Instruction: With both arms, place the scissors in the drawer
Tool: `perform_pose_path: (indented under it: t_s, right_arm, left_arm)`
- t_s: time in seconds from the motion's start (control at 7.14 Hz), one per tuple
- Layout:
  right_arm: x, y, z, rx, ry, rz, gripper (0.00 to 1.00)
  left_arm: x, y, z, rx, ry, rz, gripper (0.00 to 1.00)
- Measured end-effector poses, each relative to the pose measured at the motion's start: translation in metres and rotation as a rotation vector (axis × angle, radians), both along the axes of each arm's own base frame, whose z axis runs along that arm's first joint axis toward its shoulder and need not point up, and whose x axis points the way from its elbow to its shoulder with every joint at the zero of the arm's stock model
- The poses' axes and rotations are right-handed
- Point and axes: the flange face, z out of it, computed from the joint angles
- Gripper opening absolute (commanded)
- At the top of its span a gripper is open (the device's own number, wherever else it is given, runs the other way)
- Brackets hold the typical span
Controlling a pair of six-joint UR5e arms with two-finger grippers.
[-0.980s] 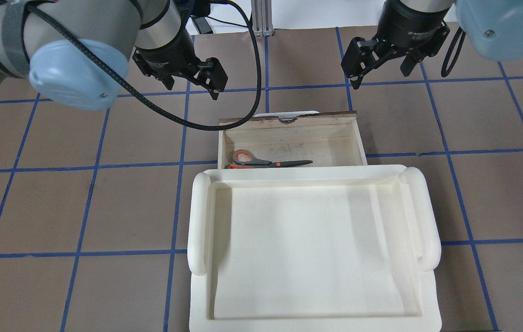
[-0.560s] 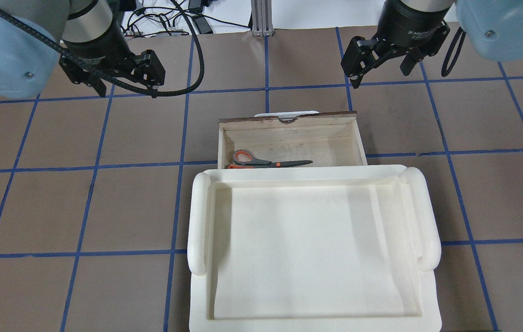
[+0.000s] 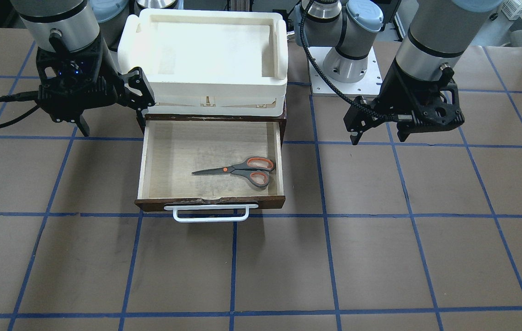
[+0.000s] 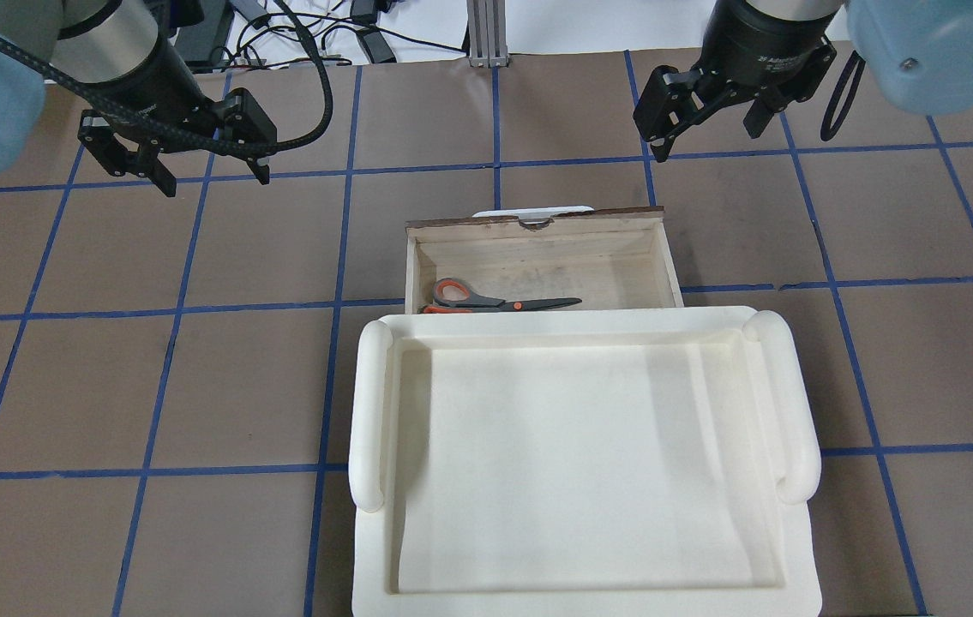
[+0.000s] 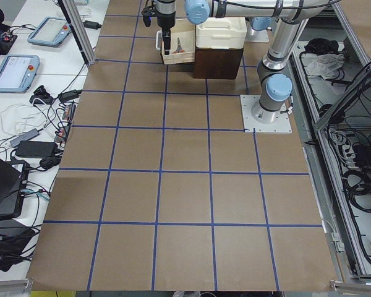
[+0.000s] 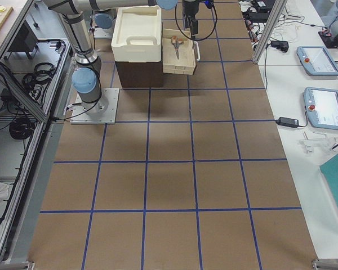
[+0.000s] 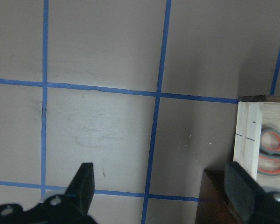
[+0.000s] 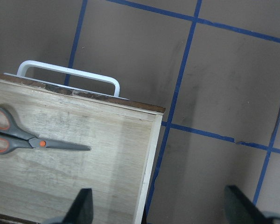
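Overhead exterior shows you the scissors (image 4: pixel 529 304) lying in the open drawer (image 4: pixel 537 230). The rim of the cream tray (image 4: pixel 370 403) cuts off the nearer handle loop, and only a sliver of the white handle (image 4: pixel 533 209) peeks past the front board. Exterior front-facing fills that in for you. It shows both orange-lined loops, the orange pivot dot and the full blades flat on the pale drawer floor, and the whole bar handle.

The scissors' long axis runs across the drawer, parallel to its front board. The tips point toward the right jaws' side and the loops toward the left jaws' side.

Both pairs of jaws are spread wide and hold nothing. The scissors lie between the two pairs, apart from both.

The left jaws hang over bare counter (image 4: pixel 195 377), well off to the side of the drawer. Your left wrist-mounted view has mostly counter between the fingers (image 7: pixel 84 186) and the dark cabinet's corner beside one of them, with the drawer's side wall and the two loops beyond one finger at the frame's edge.

The right jaws hang nearer the drawer. In the right wrist-mounted view the drawer's side wall runs under the gap between the fingers (image 8: pixel 81 207). The blades and pivot lie inside the drawer, just past the finger on that side.

The two side views show the scissors too small to read.
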Motion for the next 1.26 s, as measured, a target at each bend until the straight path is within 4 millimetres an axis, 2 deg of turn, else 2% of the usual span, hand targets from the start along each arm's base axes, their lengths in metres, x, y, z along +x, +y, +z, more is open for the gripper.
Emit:
perform_pose_path:
  t_s: [0.42, 1.26]
  right_arm:
    - [-0.0001, -0.0002, -0.0007, 0.001, 0.000, 0.000, 1.00]
    - [-0.0009, -0.0008, -0.0001, -0.004, 0.005, -0.005, 1.00]
  left_arm:
    - [0.0006, 0.0079, 0.0029, -0.005, 0.031, 0.003, 1.00]
    - [0.0017, 0.0113, 0.0022, -0.005, 0.030, 0.006, 1.00]
